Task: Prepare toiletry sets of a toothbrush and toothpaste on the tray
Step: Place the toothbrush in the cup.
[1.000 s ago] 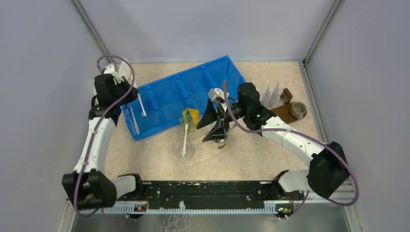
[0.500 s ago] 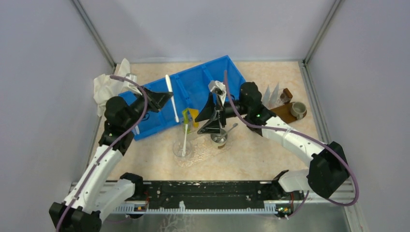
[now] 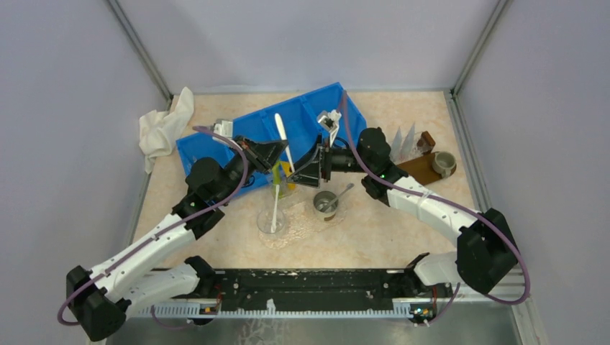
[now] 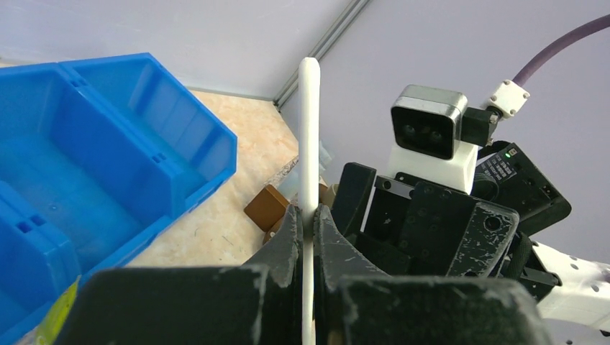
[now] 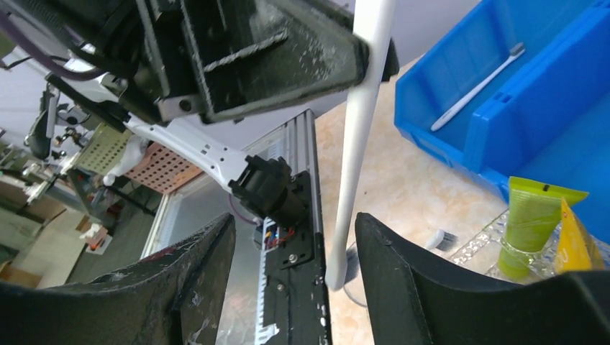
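Observation:
My left gripper (image 3: 277, 149) is shut on a white toothbrush (image 3: 283, 135), whose free end sticks up over the blue bin (image 3: 316, 113). In the left wrist view the toothbrush (image 4: 308, 136) is pinched between the jaws of the left gripper (image 4: 309, 215). My right gripper (image 3: 311, 167) faces it and is open. In the right wrist view the toothbrush (image 5: 357, 154) hangs between the jaws of the right gripper (image 5: 293, 219), close to the right finger (image 5: 403, 273). Green and yellow toothpaste (image 5: 531, 224) stands in a clear cup (image 3: 282, 180). Another toothbrush (image 3: 275, 208) stands in a glass on the clear tray (image 3: 306, 228).
A metal cup (image 3: 326, 204) holding a grey utensil stands beside the glass. One more toothbrush (image 5: 475, 85) lies in the blue bin. A white cloth (image 3: 162, 126) lies at the back left. A brown board with a small cup (image 3: 442, 164) sits at the right.
My left arm swung from the bin's left end to the middle, carrying the toothbrush. The right gripper moved back from over the metal cup and turned toward the left gripper.

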You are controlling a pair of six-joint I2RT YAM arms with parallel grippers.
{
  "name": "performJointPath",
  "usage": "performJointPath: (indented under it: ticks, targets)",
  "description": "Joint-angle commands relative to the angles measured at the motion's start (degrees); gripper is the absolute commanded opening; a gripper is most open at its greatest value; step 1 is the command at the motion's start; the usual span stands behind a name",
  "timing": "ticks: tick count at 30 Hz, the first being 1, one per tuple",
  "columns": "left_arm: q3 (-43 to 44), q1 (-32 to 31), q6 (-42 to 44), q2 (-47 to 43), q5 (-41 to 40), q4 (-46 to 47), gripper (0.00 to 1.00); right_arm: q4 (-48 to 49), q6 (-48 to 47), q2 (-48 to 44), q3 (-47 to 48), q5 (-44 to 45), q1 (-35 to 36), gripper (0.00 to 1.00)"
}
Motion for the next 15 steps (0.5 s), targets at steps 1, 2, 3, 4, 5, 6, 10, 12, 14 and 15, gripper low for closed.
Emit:
performJointPath:
  ticks: [1, 2, 3, 4, 5, 6, 10, 12, 14, 15]
  targets:
    - [0.3, -4.3, 0.2, 1.7, -7.6, 5.3, 0.0, -1.5, -2.7, 0.1, 1.9, 4.4, 0.5, 0.62]
    - [0.4, -5.0, 0.2, 2.0, -8.1, 5.4, 0.0, -3.2, -4.1, 0.1, 2.4, 5.2, 0.5, 0.61]
    - [0.6, -5.5, 0.2, 2.2, -8.4, 5.6, 0.0, -4.2, -5.1, 0.0, 2.6, 5.6, 0.5, 0.6]
    - [0.6, -5.9, 0.2, 2.4, -8.5, 5.7, 0.0, -4.6, -5.5, 0.0, 2.8, 5.7, 0.5, 0.57]
    - [0.7, -6.3, 0.2, 2.6, -8.7, 5.7, 0.0, -4.6, -5.7, -0.1, 2.8, 5.7, 0.5, 0.5]
    - [0.7, -6.6, 0.1, 2.7, -8.7, 5.7, 0.0, -4.7, -6.0, -0.1, 2.9, 5.5, 0.5, 0.37]
    - [0.3, -7.0, 1.6, 2.1, -7.9, 6.1, 0.19, -6.5, -8.2, -0.6, 3.8, 3.1, 0.4, 0.0]
    - [-0.6, -6.9, 3.5, 0.6, -7.9, 6.2, 0.46, -7.4, -9.3, -1.2, 4.5, 0.0, -0.1, 0.0]
    - [-2.2, -7.0, 6.2, -2.2, -7.2, 7.1, 0.63, -7.9, -10.2, -1.9, 4.9, -3.5, -1.5, 0.0]
    - [-3.3, -7.0, 7.9, -3.9, -6.9, 7.8, 0.73, -7.9, -10.8, -2.2, 5.1, -5.6, -2.7, 0.0]
